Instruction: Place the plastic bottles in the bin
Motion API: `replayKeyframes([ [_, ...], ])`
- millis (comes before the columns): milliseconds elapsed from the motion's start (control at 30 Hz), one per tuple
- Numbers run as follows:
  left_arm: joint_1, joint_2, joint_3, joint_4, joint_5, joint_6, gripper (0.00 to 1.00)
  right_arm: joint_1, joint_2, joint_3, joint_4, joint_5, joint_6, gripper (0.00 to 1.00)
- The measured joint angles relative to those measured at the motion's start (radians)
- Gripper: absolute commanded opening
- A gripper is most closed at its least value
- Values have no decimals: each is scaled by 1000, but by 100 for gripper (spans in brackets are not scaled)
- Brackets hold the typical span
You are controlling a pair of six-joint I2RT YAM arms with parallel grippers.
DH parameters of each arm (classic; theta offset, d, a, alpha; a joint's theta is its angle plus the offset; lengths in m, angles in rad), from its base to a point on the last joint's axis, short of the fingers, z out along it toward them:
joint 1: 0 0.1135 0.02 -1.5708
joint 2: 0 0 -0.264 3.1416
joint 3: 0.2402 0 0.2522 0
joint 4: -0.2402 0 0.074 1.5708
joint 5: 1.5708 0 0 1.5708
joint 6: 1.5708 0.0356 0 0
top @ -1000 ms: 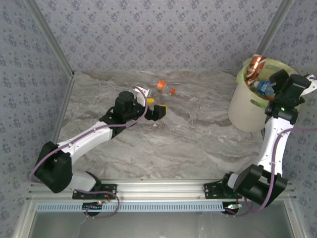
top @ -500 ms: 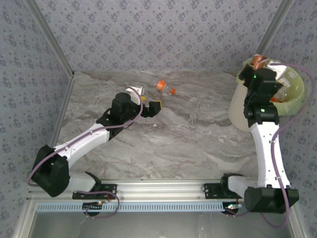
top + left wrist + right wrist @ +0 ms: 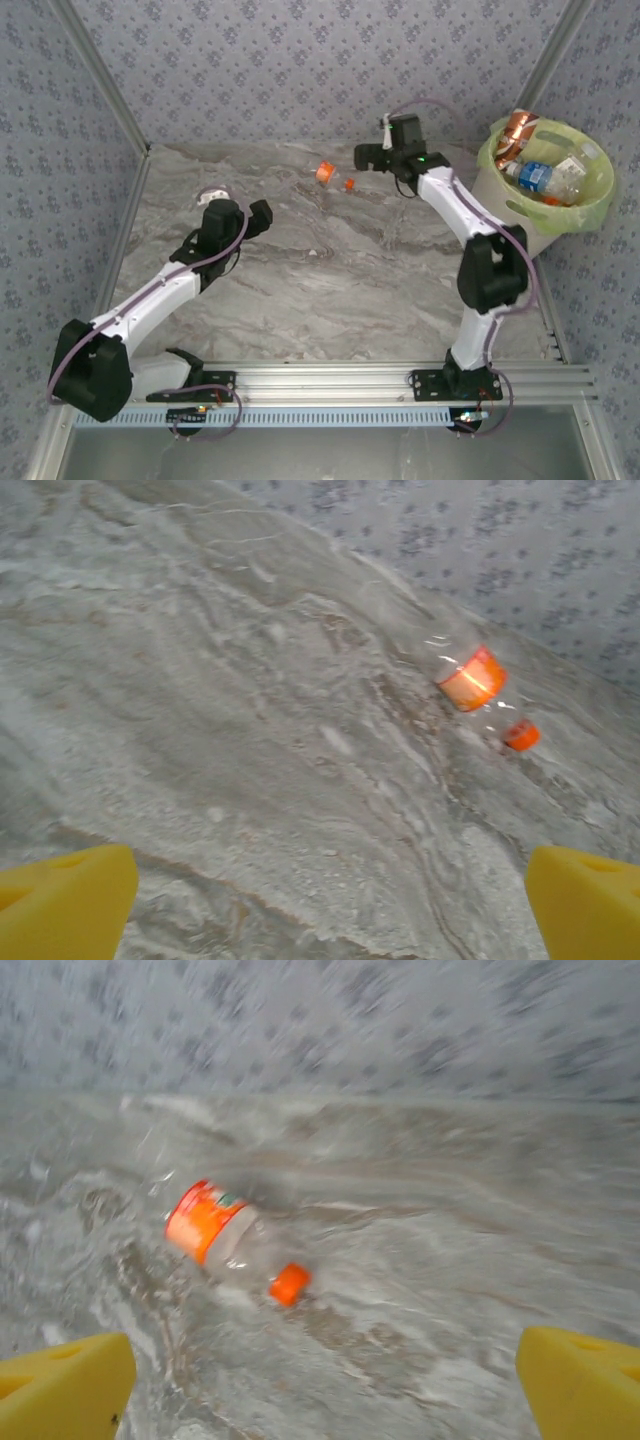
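One plastic bottle (image 3: 336, 178) lies loose on the table (image 3: 330, 300); both grippers are released and empty.
Nearest the arm bases, the left gripper (image 3: 260, 213) hangs over the marble top, well apart from the bin (image 3: 598, 195) and to its left. Its yellow fingertips (image 3: 65, 900) are spread wide with nothing between them. Farther back, the loose bottle, clear with an orange label and orange cap, lies on its side left of the bin, not touching it. The right gripper (image 3: 365, 158) hovers near that bottle on the bin's side, jaws parted, holding nothing. Several bottles (image 3: 540, 178) lie inside the bin's green liner, one of them blue-labelled.
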Motion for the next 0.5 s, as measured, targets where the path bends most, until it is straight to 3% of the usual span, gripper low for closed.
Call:
replayKeyframes([
  [267,23,-71,-35,-59,-62,-37,100,-10,436,465,-188,-232,-288,100],
  [500,42,-132,-104,-84,-100,-72,99,-24,646,712,-284,-362,-364,100],
])
